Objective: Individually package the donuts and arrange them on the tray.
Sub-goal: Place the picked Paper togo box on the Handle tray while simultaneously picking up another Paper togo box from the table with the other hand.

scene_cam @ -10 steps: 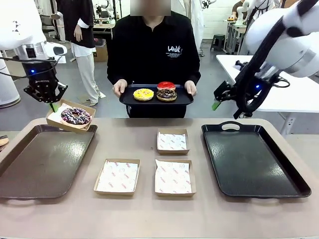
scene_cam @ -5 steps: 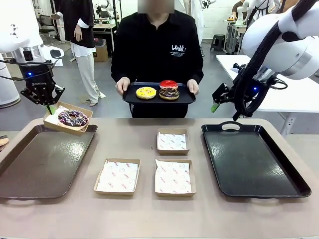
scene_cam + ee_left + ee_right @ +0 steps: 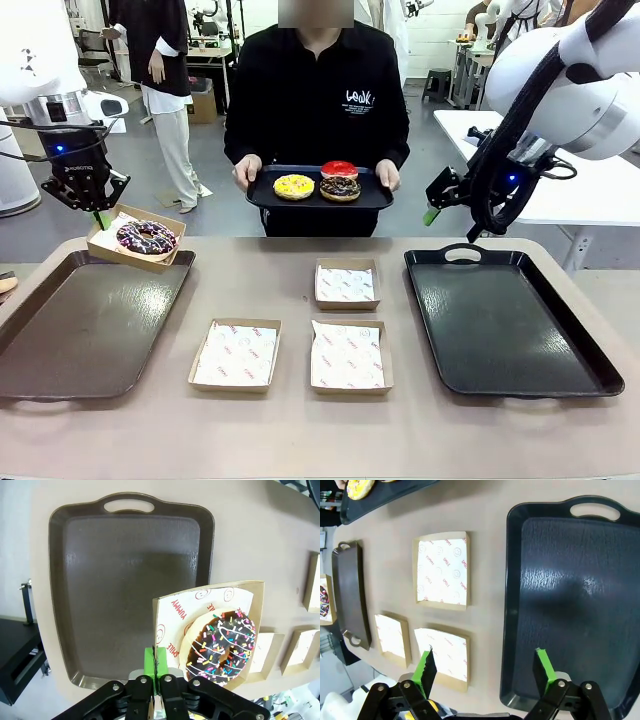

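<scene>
Four donuts are on show here. The sprinkled donut [image 3: 147,237] sits in a paper-lined box [image 3: 104,242] at the left middle of the front view. The left claw [image 3: 99,212] is pressed together on that box's left edge, pinching the cardboard. The box hangs tilted right at the far corner of the brown tray [image 3: 60,350]; can't tell if it's touching the rim. In the left wrist view the green pads [image 3: 150,661] clamp the box edge at the bottom of the frame, with the donut off to the lower right.

The other three are top centre of the front view, on a small black tray [image 3: 372,198] held by a person [image 3: 315,90]: yellow donut [image 3: 293,186] on the left, red donut [image 3: 339,170] behind, chocolate donut [image 3: 340,187] in front of it.

The right claw [image 3: 438,203] floats at the upper right, above the far end of the black tray [image 3: 500,330], holding nothing. The right wrist view shows its fingers spread wide.

Three lined boxes [image 3: 346,284] sit between the two big trays on the table [image 3: 300,440], one farther back and two nearer the bottom of the frame.
</scene>
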Available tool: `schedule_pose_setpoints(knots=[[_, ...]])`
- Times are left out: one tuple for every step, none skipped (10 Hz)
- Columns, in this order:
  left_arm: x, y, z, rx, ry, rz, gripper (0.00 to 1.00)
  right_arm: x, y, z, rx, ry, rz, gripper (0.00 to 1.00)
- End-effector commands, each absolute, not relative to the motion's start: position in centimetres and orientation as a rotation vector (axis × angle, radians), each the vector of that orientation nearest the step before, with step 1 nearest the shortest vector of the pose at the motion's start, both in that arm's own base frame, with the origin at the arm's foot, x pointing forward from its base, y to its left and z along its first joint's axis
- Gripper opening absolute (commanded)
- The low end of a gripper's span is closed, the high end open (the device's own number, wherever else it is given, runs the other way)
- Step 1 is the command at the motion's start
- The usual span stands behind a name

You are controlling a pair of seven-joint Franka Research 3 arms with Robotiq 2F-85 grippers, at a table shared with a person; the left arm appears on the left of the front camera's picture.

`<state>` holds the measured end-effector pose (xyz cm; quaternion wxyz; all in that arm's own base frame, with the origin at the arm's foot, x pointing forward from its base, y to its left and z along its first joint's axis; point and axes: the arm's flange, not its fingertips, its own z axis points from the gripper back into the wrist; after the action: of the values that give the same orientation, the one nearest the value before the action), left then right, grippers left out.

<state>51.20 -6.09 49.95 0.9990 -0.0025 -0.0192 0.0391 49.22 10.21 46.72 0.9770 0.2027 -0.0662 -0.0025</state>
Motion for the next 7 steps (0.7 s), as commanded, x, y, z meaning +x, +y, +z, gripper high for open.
schedule_pose_setpoints(knots=[[51.5,-4.9,49.8,-0.020,-0.056,0.048,0.01,49.2,10.2,46.7,0.409,-0.133,-0.005,1.00],[51.4,-3.7,49.6,-0.010,-0.081,0.055,0.01,49.9,11.7,46.7,0.359,-0.126,-0.004,1.00],[51.5,-2.6,49.2,0.006,-0.084,0.060,0.01,50.6,13.3,46.4,0.303,-0.124,0.000,1.00],[51.7,-1.7,48.7,0.026,-0.112,0.030,0.01,51.0,15.3,46.1,0.275,-0.087,0.086,1.00],[52.1,-1.0,48.1,0.027,-0.107,-0.004,0.01,51.6,17.0,45.4,0.249,-0.091,0.123,1.00],[52.5,-0.5,47.2,0.051,-0.089,-0.025,0.01,52.3,18.6,44.3,0.221,-0.078,0.138,1.00],[53.0,-0.1,46.3,0.064,-0.075,-0.033,0.01,53.1,20.1,43.0,0.194,-0.067,0.136,1.00]])
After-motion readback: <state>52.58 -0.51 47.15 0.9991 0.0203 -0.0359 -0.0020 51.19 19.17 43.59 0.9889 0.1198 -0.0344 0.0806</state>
